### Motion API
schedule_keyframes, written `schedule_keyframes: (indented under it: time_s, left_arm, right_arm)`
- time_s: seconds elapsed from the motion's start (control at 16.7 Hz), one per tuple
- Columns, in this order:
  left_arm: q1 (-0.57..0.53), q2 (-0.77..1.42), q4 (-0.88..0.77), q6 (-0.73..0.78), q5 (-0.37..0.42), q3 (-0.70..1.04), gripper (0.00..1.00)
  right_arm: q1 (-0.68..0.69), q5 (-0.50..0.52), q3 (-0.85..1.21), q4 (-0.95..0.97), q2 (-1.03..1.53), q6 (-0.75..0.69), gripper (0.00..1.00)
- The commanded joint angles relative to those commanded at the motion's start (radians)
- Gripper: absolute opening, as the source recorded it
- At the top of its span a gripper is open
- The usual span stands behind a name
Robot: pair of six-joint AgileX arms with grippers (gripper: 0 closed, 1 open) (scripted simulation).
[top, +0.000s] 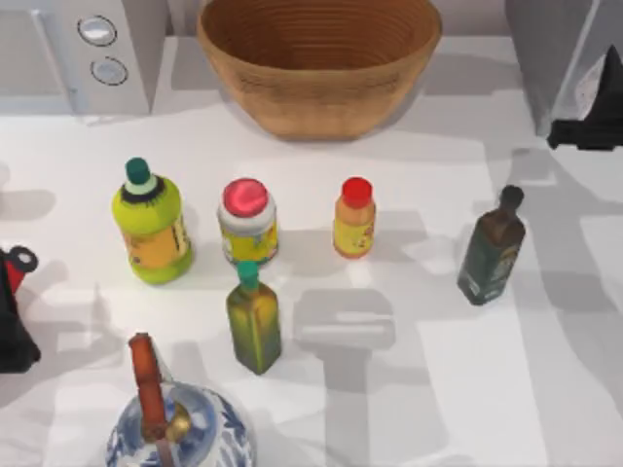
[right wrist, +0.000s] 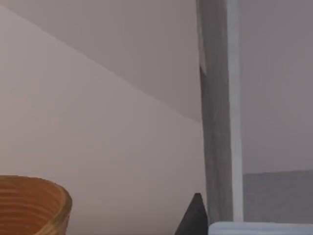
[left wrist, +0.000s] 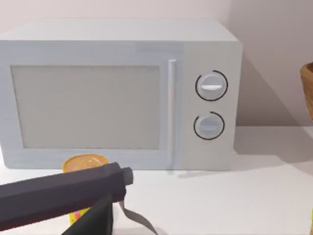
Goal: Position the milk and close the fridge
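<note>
Right gripper (top: pixel 584 131) is up at the far right of the table, hard against the fridge (top: pixel 545 49). From the wrist camera, the grey side wall of the fridge stands upright just ahead of the claw, with the pale inside opening beyond it. So the door is not yet shut. Right under the claw there's a pale blue slab (right wrist: pixel 259 228). That's probably the top of the milk, though so little of it shows that I won't swear to it, and I can't tell whether the claw is clamped on it or standing apart. My read is that we're in the placing step, with the carton at the fridge mouth and the door waiting. The risks are all close in. The fridge's side edge sits just beside the claw, so a sideways drift could clip it. If the carton is let go while it's only partly on the shelf, it could tip out. And if the door is pushed while the arm is inside, it will jam. Behind the claw, toward the table's middle, the dark bottle (top: pixel 493 248) stands near, so a wide retreat could knock it over. The wicker basket (top: pixel 319 60) is well off to the side. The left gripper (top: pixel 12 316) is parked at the table's left edge, facing the microwave (left wrist: pixel 117 95).
</note>
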Motion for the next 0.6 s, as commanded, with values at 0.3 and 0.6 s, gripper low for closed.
schedule_keyframes:
  time_s: [0.3, 0.6]
  left_arm:
    - [0.000, 0.000, 0.000, 0.000, 0.000, 0.000, 1.00]
    - [0.000, 0.000, 0.000, 0.000, 0.000, 0.000, 1.00]
  right_arm:
    - [-0.220, -0.193, -0.066, -0.112, -0.069, -0.052, 0.00]
    - [-0.237, -0.208, -0.072, -0.122, -0.074, -0.058, 0.00]
